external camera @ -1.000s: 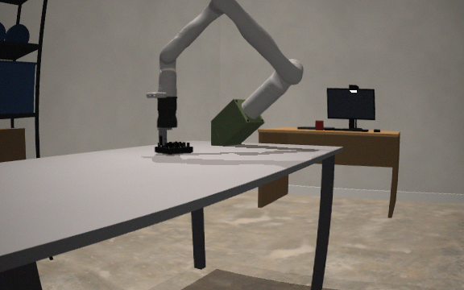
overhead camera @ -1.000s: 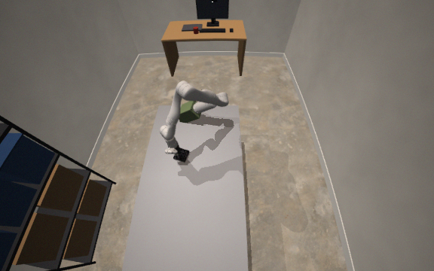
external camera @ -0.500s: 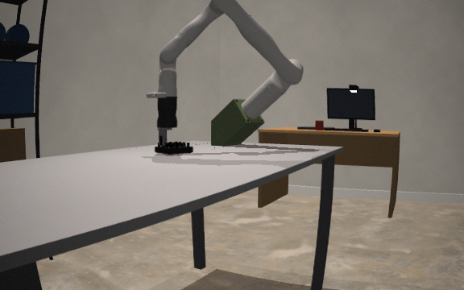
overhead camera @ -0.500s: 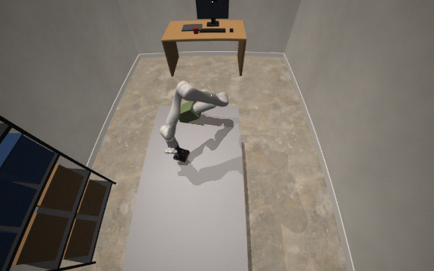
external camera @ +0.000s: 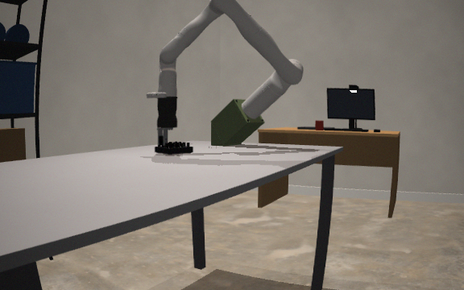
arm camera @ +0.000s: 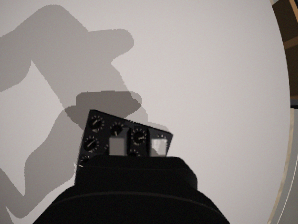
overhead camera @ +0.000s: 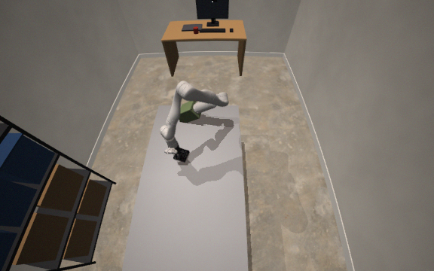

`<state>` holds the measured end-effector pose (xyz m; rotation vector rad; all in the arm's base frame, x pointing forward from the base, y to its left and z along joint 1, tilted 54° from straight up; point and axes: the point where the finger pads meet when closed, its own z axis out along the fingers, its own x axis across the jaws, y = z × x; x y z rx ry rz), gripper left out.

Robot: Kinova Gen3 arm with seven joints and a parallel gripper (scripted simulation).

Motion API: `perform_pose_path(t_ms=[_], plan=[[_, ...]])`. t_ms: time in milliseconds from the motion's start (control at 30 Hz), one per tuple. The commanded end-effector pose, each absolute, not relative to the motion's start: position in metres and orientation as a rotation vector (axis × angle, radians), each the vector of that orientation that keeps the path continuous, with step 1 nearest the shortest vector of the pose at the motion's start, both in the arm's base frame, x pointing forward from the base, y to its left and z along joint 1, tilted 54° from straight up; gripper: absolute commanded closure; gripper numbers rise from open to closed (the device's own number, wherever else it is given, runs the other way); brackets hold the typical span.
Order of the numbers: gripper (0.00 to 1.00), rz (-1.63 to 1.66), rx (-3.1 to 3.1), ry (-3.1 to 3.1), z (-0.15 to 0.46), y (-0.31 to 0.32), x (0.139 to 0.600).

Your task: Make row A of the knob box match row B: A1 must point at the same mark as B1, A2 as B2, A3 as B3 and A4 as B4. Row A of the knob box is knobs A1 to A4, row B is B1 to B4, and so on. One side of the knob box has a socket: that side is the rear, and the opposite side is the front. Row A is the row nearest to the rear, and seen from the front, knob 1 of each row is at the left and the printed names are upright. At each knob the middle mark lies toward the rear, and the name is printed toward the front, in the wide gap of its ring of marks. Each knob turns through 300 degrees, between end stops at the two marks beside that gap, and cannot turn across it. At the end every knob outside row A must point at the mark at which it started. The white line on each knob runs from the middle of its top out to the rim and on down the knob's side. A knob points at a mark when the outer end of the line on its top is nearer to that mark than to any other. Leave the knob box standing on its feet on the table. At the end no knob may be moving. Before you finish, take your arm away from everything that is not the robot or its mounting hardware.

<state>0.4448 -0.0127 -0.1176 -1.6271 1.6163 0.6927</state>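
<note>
Tool [overhead camera: 178, 149] [external camera: 163, 140] [arm camera: 138, 137]: directed downward, fingers partly open, apart
Knob box [overhead camera: 182, 155] [external camera: 180, 150] [arm camera: 106, 131]: under the tool, on the worktop [overhead camera: 191, 218] [external camera: 127, 185] [arm camera: 215, 75]
Knob pointers: several visible; row names unreadable

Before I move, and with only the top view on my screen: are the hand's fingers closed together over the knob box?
Observer: No. The wrist view shows the hand with its two fingertips apart, a gap between them.

Operator: The top view doesn't tell me how high it is. Is it well above the knob box?

Observer: No. In the exterior view the fingers reach down to about the height of the knobs, at the left end of the knob box as that view shows it.

Operator: And can you see every knob?

Observer: Not all. In the wrist view the hand's dark body hides the near part of the box.
</note>
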Motion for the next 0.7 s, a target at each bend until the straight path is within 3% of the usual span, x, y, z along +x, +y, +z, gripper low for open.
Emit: perform_pose_path(t_ms=[0,667], plan=[[0.54,0.690,-1.627,1.618,-0.117,-0.014,0.445],[0.54,0.690,-1.627,1.618,-0.109,-0.025,0.444]])
